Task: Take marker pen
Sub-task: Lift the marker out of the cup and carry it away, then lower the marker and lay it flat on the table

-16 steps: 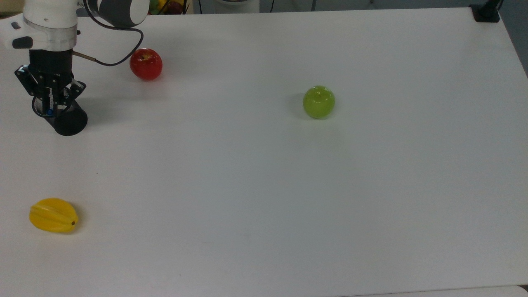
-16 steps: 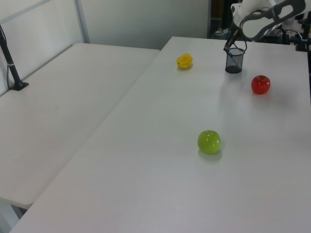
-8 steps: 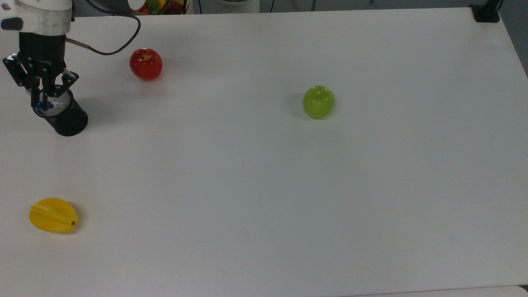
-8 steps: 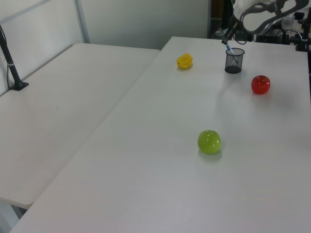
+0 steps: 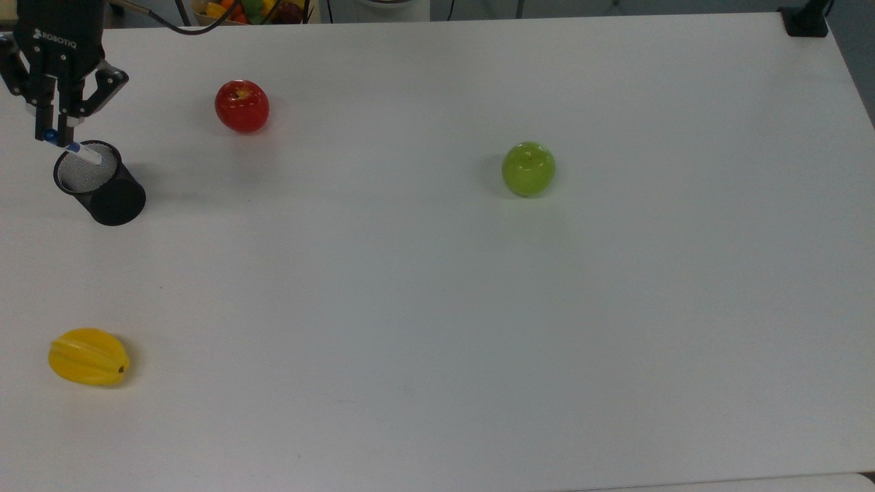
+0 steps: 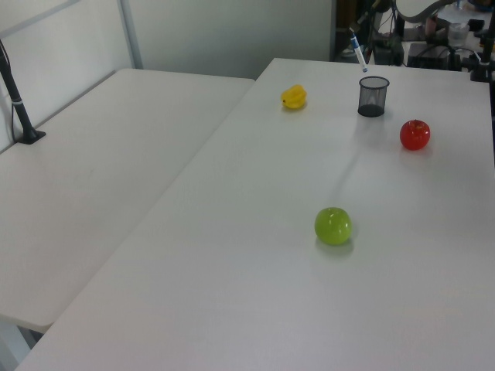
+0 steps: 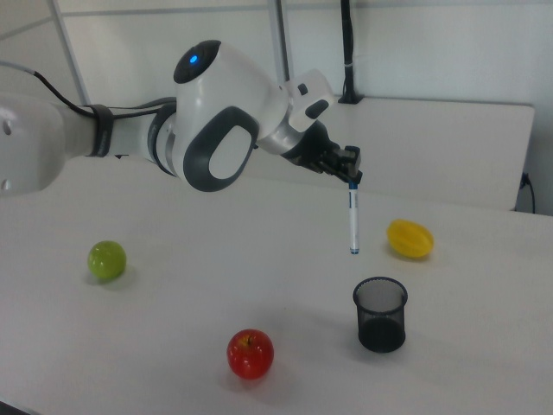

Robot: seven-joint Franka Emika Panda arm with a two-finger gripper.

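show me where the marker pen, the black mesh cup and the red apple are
marker pen [image 7: 352,220], right view, middle of its white barrel.
black mesh cup [image 7: 380,316], right view, on its side wall.
red apple [image 5: 242,106], top view, centre of the fruit.

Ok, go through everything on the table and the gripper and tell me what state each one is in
gripper: shut on the marker pen
marker pen: hanging upright, clear above the cup
mesh cup: upright, empty
red apple: resting, stem up
green apple: resting on the table
yellow starfruit: lying on its side
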